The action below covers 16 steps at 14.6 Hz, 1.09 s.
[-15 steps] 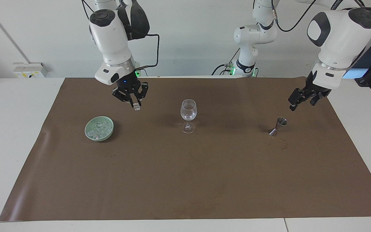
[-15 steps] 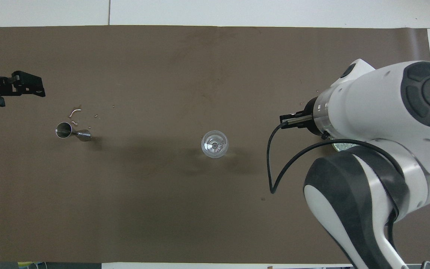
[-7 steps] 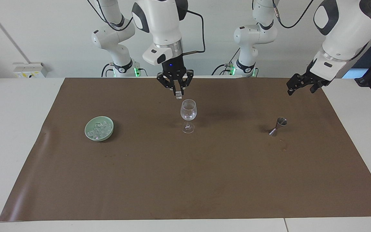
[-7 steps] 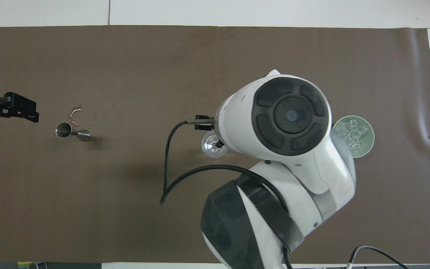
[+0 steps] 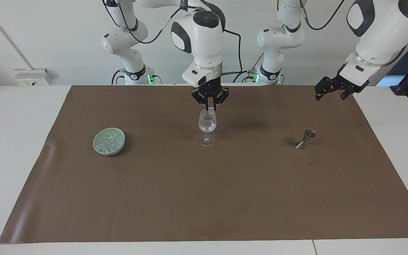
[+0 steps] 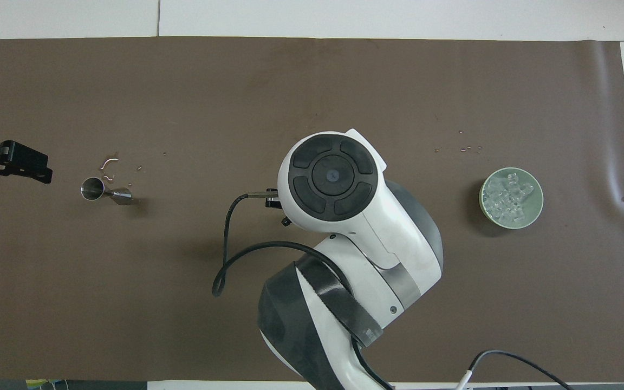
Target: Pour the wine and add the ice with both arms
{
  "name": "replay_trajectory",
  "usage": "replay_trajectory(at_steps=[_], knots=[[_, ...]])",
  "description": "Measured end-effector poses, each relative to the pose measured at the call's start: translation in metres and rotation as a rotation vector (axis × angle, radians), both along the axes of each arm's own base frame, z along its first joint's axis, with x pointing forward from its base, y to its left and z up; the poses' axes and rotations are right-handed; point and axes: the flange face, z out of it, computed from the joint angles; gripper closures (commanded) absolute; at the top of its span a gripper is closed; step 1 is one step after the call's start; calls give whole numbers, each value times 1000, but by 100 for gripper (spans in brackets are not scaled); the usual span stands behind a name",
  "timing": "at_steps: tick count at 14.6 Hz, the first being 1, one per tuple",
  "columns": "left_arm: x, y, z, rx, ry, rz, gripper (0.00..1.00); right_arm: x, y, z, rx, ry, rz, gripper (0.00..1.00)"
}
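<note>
My right gripper (image 5: 210,107) is shut on one small clear ice cube (image 5: 211,111) and holds it right over the rim of the clear stemmed glass (image 5: 207,124), which stands upright mid-table. In the overhead view the right arm (image 6: 333,184) hides the glass and the cube. The remaining ice (image 5: 109,142) lies in the pale green bowl (image 5: 98,147) toward the right arm's end; the bowl (image 6: 484,208) and its ice (image 6: 511,195) also show from above. My left gripper (image 5: 321,93) hangs in the air over the mat's edge at the left arm's end (image 6: 33,164), empty.
A small steel jigger (image 5: 306,137) stands on the brown mat (image 5: 204,198) toward the left arm's end, also seen from above (image 6: 101,190). A few spilled drops (image 6: 109,162) lie just farther from the robots than the jigger.
My right gripper has carried the ice cube from beside the bowl to over the glass and lowered it to the rim. My left gripper has moved only a little.
</note>
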Motion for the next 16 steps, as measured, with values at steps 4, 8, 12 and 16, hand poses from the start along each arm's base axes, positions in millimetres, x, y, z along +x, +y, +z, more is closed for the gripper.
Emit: replay_trajectory(at_steps=[4, 8, 12, 16], knots=[[0, 0, 0, -2, 0, -1, 0, -8, -8, -12, -7, 14, -3, 85], [0, 0, -1, -4, 3, 0, 0, -11, -10, -12, -4, 13, -2, 83], [0, 1, -3, -16, 6, 3, 0, -12, -8, -11, 1, 7, 2, 83], [-2, 3, -2, -19, 5, 8, 0, -11, -6, -10, 13, -10, 2, 79]])
